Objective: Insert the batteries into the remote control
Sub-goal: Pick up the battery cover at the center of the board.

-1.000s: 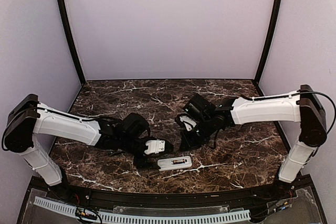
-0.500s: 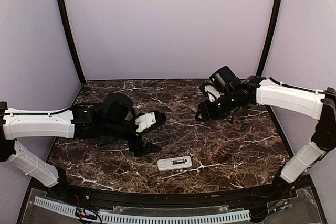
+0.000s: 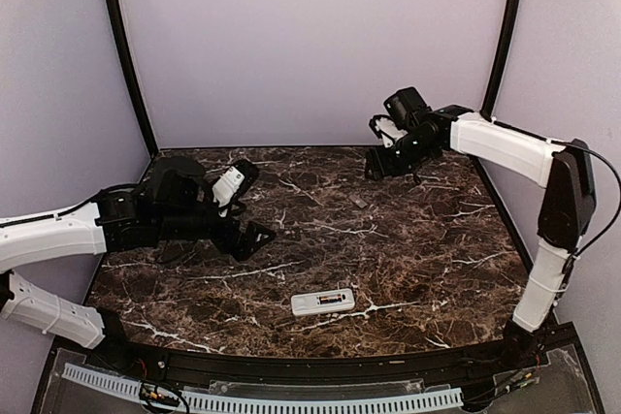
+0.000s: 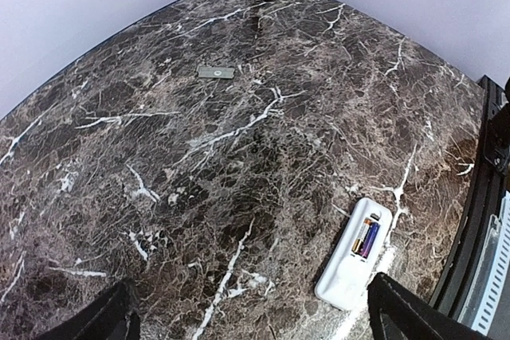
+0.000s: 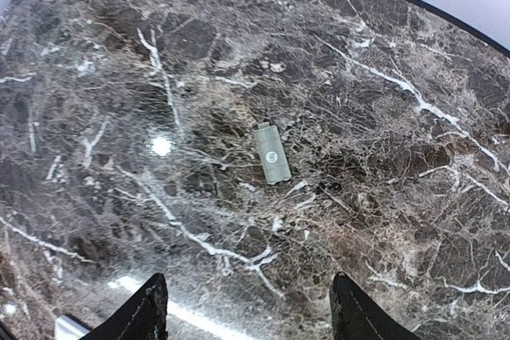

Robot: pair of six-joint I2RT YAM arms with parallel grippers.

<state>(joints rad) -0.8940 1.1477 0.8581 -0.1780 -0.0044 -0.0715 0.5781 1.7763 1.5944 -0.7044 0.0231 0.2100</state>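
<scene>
The white remote control lies back up near the table's front edge, alone. Two batteries sit side by side in its bay, one gold-tipped, one purple. My left gripper hovers left of the middle, well back from the remote control. Its fingers are spread wide with only marble between them. My right gripper is raised at the far back right, open and holding nothing. In its wrist view the right gripper stands over the small grey cover piece.
A small flat grey cover piece lies on the dark marble table toward the back, also seen as the cover piece in the left wrist view. Purple walls close in the back and sides. A black rail runs along the front edge.
Both arms have pulled away from the remote control: the left back and to the left, the right up to the far back right. The right gripper went from shut to open, and the left's jaws widened.
</scene>
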